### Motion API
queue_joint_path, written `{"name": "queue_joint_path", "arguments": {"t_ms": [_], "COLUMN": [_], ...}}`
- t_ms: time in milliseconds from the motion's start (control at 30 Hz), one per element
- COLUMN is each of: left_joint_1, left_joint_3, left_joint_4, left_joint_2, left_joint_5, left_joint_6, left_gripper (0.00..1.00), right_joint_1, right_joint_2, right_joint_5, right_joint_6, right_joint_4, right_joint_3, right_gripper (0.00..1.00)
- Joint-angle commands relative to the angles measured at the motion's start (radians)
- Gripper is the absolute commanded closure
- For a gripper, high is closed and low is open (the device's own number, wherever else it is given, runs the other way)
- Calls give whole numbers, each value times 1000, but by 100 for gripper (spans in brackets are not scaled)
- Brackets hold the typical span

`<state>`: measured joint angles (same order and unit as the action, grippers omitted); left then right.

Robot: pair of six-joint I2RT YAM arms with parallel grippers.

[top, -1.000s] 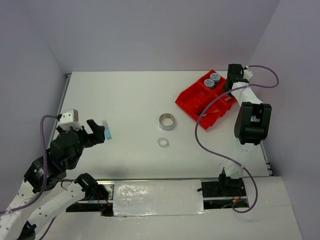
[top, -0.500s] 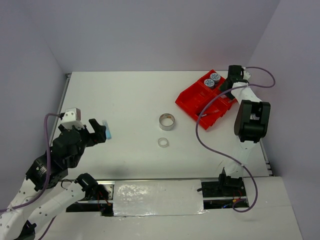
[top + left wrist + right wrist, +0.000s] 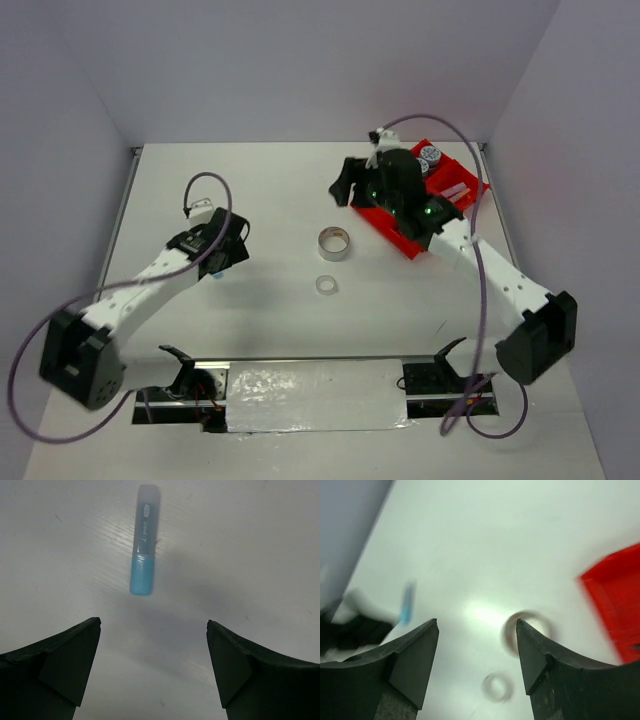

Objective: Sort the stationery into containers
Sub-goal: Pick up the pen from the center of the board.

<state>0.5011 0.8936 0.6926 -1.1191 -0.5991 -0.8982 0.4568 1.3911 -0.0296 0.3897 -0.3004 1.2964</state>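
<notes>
A short blue tube (image 3: 142, 555) lies flat on the white table just ahead of my left gripper (image 3: 152, 625), which is open and empty; from above, that gripper (image 3: 222, 255) covers most of the tube. My right gripper (image 3: 345, 185) hangs open and empty at the left end of the red tray (image 3: 400, 232). Below it lie the silvery tape roll (image 3: 334, 243) and the small clear tape ring (image 3: 326, 285). The right wrist view shows the roll (image 3: 525, 630), the ring (image 3: 497, 687) and the tube (image 3: 407, 602), all blurred. Two patterned tubs (image 3: 432, 154) and a pale pen (image 3: 456, 190) sit in the tray.
The right arm (image 3: 480, 260) crosses over the red tray and hides much of it. Purple cables loop above both arms. Grey walls close the table at the back and sides. The arm bases stand at the near edge.
My left arm has stretched forward and now hangs over the blue tube. My right arm has swung from the tray's far corner leftward toward the middle, and its jaws have opened wider.
</notes>
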Motion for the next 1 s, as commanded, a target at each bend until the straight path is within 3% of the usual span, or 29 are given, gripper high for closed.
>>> {"name": "queue_joint_path", "arguments": {"t_ms": [0,233,400,433,600,667,700,800,967], "left_joint_1": [-93,-182,-223,-231,-276,-276,-276,-266,-133], "left_joint_3": [39,15,-47,-61,-91,-104,-108,-128,-148], "left_joint_4": [-87,-175,-271,-284,-358,-366,-366,-360,-326], "left_joint_2": [-221,-384,-452,-462,-521,-519,-515,-457,-214], "left_joint_5": [73,128,183,194,254,265,280,314,361], "left_joint_6": [-38,4,42,50,77,79,79,93,113], "left_gripper": [1,1,8,15,32,55,75,99,100], "right_joint_1": [135,281,299,302,309,309,310,310,306], "right_joint_2": [-96,-285,-363,-372,-438,-455,-471,-478,-465], "right_joint_5": [66,33,31,31,36,40,54,85,33], "right_joint_6": [-40,26,23,21,26,35,37,47,118], "right_joint_4": [-10,15,-22,-23,-26,-25,-7,50,148], "right_joint_3": [-138,-402,-436,-439,-451,-460,-477,-500,-562], "right_gripper": [29,29,29,29,29,29,29,27,25]}}
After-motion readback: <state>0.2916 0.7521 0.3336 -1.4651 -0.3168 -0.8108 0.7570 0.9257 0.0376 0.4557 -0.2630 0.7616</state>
